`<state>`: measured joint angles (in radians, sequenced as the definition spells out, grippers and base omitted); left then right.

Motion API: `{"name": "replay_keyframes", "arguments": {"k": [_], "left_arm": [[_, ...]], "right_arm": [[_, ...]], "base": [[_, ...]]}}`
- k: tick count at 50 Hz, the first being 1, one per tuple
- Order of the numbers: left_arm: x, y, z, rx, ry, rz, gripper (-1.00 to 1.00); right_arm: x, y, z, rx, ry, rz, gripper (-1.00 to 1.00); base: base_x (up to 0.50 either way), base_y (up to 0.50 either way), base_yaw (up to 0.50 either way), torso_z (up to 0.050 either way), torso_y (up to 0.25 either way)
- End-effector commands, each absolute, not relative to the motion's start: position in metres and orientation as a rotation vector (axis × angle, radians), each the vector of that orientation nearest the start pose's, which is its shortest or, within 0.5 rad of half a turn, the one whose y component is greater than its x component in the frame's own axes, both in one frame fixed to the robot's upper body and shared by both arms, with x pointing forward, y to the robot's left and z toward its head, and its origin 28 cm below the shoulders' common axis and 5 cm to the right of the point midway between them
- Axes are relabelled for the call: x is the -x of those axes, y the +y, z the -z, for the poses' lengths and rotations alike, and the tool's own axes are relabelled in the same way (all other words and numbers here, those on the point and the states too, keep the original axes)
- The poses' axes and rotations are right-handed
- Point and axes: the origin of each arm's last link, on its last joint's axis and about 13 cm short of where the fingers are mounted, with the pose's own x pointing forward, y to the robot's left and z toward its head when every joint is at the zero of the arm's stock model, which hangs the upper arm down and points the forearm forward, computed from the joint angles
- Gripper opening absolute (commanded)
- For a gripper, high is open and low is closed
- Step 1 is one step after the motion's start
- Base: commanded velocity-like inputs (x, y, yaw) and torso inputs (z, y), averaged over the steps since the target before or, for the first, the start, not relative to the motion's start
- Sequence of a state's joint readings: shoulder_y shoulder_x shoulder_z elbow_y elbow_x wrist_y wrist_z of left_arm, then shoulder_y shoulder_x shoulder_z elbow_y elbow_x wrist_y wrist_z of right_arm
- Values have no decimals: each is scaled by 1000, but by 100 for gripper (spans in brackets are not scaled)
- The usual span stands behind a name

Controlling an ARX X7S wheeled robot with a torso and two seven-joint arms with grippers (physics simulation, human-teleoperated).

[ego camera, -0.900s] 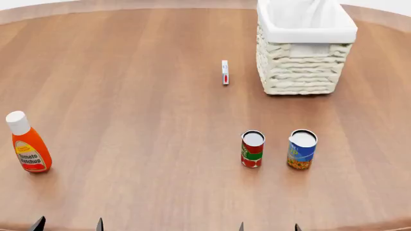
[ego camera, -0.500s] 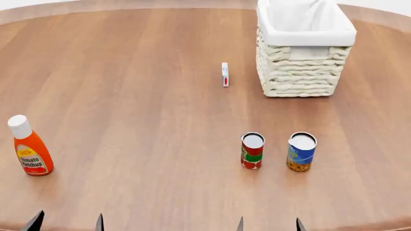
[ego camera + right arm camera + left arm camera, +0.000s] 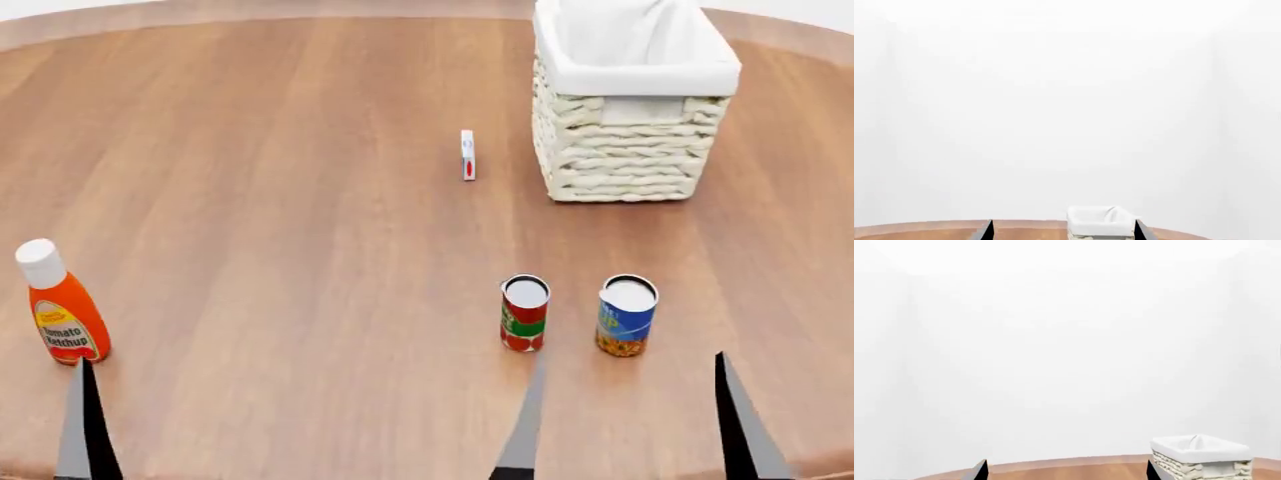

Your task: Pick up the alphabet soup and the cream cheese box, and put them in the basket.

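Since half a second ago both claws have risen into the head view: only finger tips showed at the lower edge then, and long dark fingers now stand up from it. The right claw (image 3: 627, 425) has its fingers set wide apart and empty, flanking the space just short of the two cans. Of the left claw (image 3: 87, 420) only one finger shows in the head view; the left wrist view shows two tips well apart, so it too is spread and empty.

The small blue-and-yellow-labelled alphabet soup can (image 3: 626, 315) stands upright on the brown wooden surface (image 3: 267, 200), just beside the red-and-green-labelled can (image 3: 525, 313). The thin white cream cheese box (image 3: 467, 154) stands on edge near the cream-white wicker basket (image 3: 634, 150). The orange ketchup bottle (image 3: 59, 303) stands at far left.

Judgement: the reach has begun; neither item is lifted yet.
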<state>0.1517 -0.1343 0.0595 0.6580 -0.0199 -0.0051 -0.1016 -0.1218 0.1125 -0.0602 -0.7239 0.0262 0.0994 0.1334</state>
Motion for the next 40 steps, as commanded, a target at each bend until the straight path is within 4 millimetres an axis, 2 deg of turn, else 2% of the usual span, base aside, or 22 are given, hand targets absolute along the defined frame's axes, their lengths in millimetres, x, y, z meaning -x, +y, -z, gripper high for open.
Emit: {"name": "replay_keyframes", "arguments": {"k": [1, 40], "left_arm": [[-152, 209, -145, -94, -683, 11, 100], [-155, 210, -141, -94, -667, 15, 100]], "right_arm": [[-145, -99, -159, 10, -660, 4, 100], [-145, -98, -157, 26, -649, -2, 100]], "base": [[262, 0, 0, 0, 0], [264, 0, 0, 0, 0]]}}
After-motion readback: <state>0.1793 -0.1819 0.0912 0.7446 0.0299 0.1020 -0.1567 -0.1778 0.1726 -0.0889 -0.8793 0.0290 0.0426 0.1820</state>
